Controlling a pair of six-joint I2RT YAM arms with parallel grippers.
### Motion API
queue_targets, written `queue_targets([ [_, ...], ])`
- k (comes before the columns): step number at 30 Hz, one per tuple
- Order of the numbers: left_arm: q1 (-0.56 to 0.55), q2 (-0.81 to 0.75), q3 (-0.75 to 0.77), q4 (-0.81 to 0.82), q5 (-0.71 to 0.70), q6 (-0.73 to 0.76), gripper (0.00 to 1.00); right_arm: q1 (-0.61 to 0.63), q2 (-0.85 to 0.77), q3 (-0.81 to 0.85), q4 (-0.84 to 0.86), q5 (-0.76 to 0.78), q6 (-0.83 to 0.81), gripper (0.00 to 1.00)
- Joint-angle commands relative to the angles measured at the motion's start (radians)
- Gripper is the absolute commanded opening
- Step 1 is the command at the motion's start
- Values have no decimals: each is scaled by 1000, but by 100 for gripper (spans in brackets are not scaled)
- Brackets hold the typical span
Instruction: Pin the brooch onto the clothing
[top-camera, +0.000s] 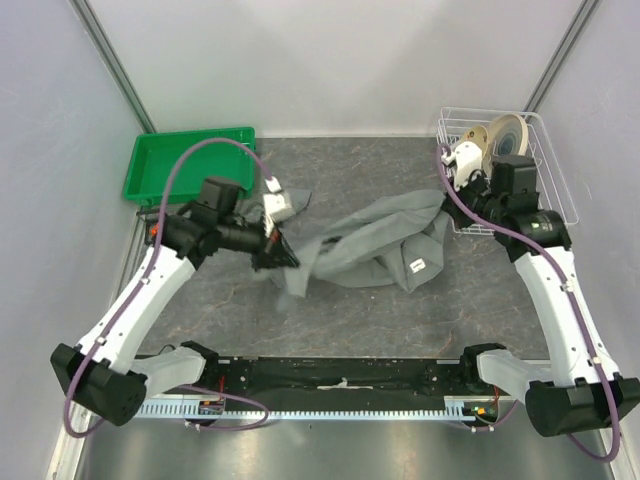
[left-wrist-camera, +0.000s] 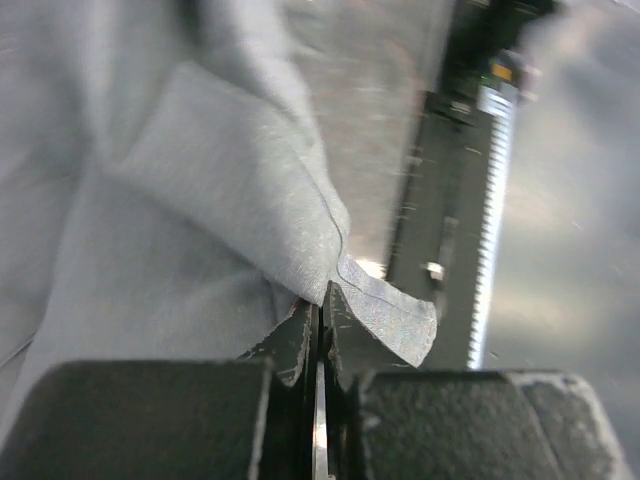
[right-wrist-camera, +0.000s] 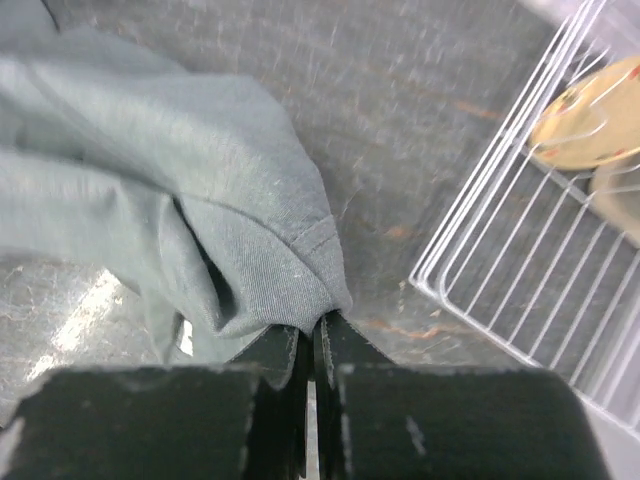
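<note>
Clothing (top-camera: 380, 245) held up off the counter (top-camera: 340, 310) between both pincers, its nearest fold just beside the wire basket (top-camera: 556, 165). Right pincer (right-wrist-camera: 310, 335) clenched on a stitched hem of the clothing at the end next to the basket. Left pincer (left-wrist-camera: 318, 320) clenched on a fabric corner at the end farthest from the basket, corner raised off the counter. Green tray (top-camera: 190, 165) well apart from the basket, at the opposite far corner.
</note>
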Motion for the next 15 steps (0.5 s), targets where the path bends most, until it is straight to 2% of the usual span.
queue_targets([
  [1,-217,-106,37,-80,205,-32,2,-5,-5,204,-122,-8,-114,0],
  [4,-217,-92,121,-109,313,-46,2,-5,41,345,-186,-7,-158,0],
  [8,-217,-106,203,-116,341,-69,2,8,154,514,-215,-94,-130,0],
  [10,-199,-103,206,-140,333,-84,2,70,253,560,-232,-117,-95,0],
  [11,-180,-94,202,-203,338,-64,2,107,284,587,-233,-114,-86,0],
  [12,-118,-83,197,-258,344,-32,2,192,314,592,-226,-108,-73,0],
  [14,-8,-39,160,-389,385,75,2,280,401,577,-184,-65,-49,0],
  [15,136,-23,139,-422,411,110,2,346,433,569,-140,-53,-37,0],
])
